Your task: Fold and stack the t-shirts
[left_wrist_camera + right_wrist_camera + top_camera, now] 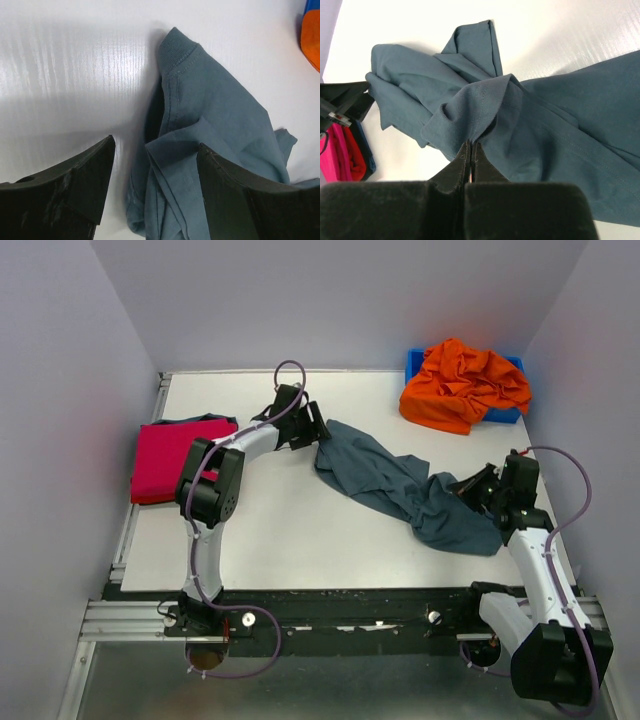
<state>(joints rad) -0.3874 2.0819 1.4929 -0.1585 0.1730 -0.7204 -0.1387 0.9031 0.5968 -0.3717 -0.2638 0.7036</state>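
Note:
A slate grey-blue t-shirt [400,485] lies crumpled in a long diagonal band across the middle of the table. My left gripper [316,430] is open at its far-left end, with the jaws either side of a folded hem [172,150] next to the collar. My right gripper [462,488] is shut on a pinched fold [480,107] at the shirt's near-right end. A folded magenta-red t-shirt [170,460] lies at the left edge. A bright orange t-shirt [465,385] is heaped at the back right.
The orange shirt rests in and over a blue plastic bin [414,362] at the back right corner. A dark cloth edge [205,420] shows under the magenta shirt. Grey walls close in the table on the left, back and right.

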